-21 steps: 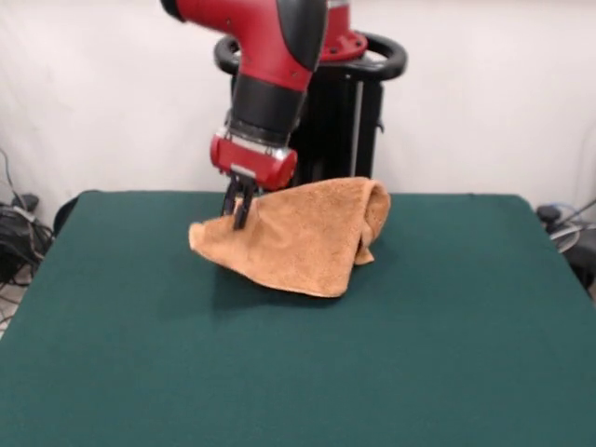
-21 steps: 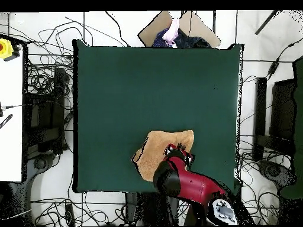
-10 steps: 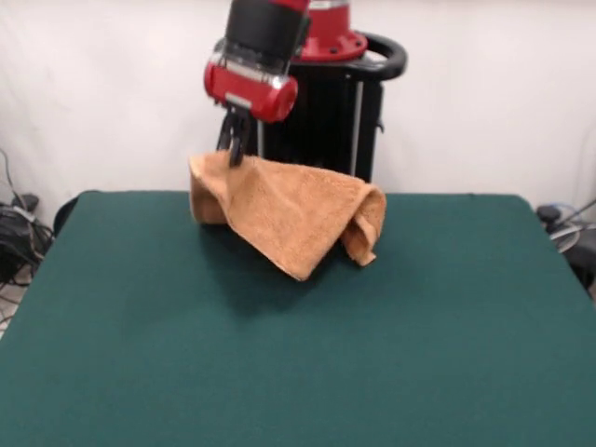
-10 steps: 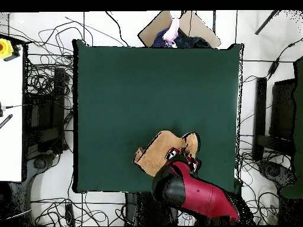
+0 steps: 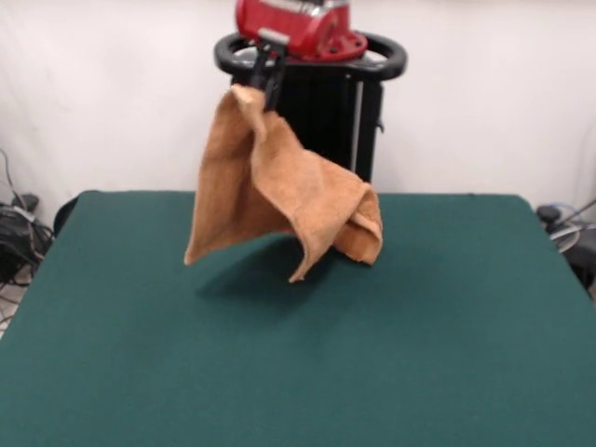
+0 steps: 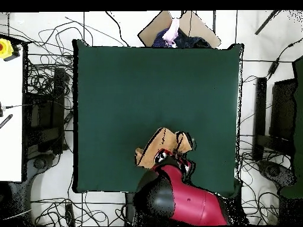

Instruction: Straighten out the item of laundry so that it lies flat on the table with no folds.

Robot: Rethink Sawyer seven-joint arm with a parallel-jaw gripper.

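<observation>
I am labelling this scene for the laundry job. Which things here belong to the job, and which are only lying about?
Belong to the job:
- orange-tan terry towel, hanging from the gripper, jaws shut on one corner
- green table

Only lying about:
- tangled cables around the table
- white side table
- cardboard piece

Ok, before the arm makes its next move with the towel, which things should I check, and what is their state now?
1. Grip: end effector shut on one corner of the towel: ok.
2. Towel off the table: mostly; a bunched fold at the picture's right seems to touch the cloth: cannot tell.
3. Towel flat, no folds: not ok, it hangs creased and doubled.
4. Free space on the green surface for spreading: ok.
5. Towel snagged on the pedestal behind: cannot tell.
</observation>
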